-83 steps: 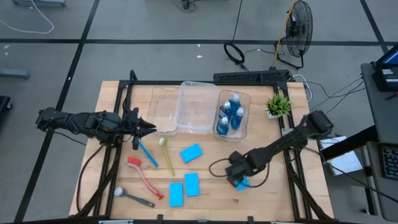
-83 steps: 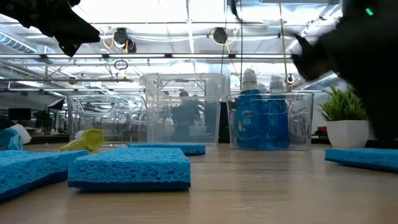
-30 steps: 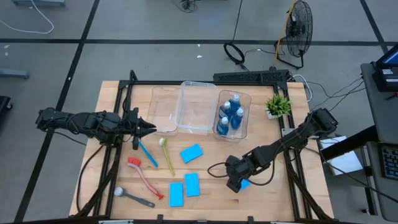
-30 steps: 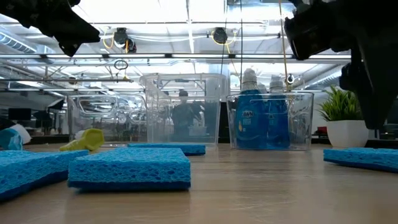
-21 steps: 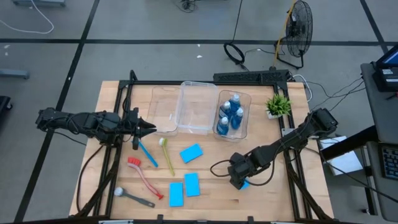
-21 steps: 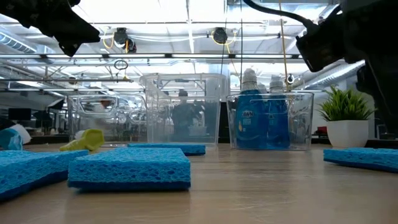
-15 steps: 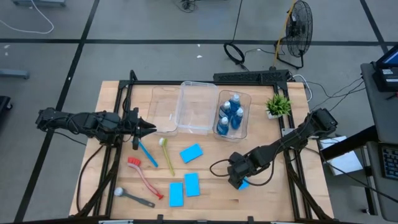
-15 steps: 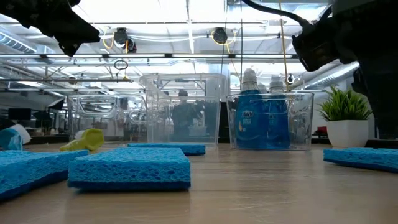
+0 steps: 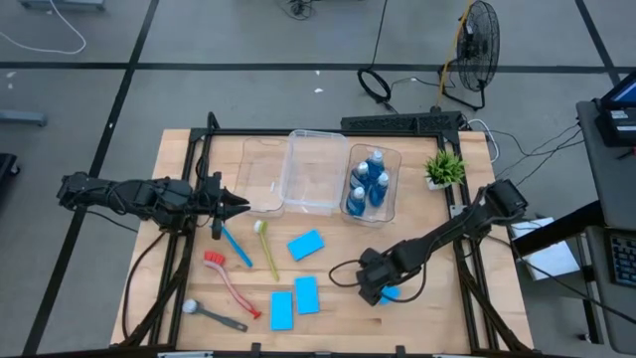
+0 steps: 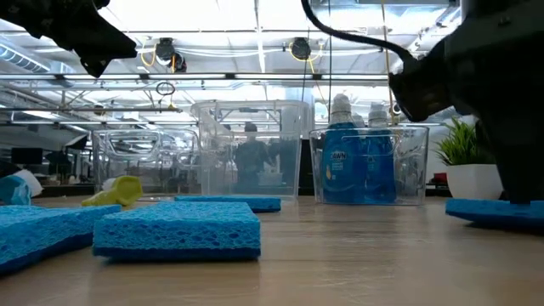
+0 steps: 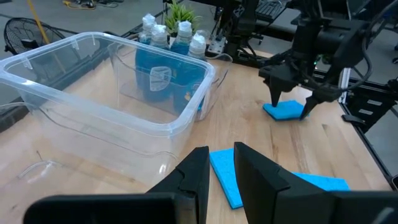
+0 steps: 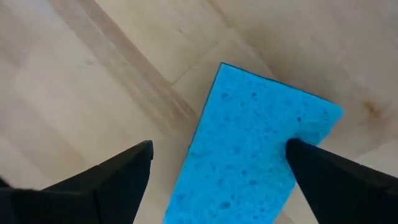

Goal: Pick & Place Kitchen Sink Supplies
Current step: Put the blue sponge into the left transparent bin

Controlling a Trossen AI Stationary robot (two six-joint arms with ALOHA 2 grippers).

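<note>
Bright even overhead light, soft shadows, ceiling glare, blurred foreground

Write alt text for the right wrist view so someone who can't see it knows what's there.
Seen from just above, the right hand hangs open over a bright-blue sponge lying flat on the pale wooden table. Its two dark fingers stand on either side of the sponge, not yet closed on it.

Two matte-black, jointed robot arms with looping black cables, the left gripper [image 9: 238, 204] and right gripper [image 11: 292, 107] each ending in tapered dark fingers.
</note>
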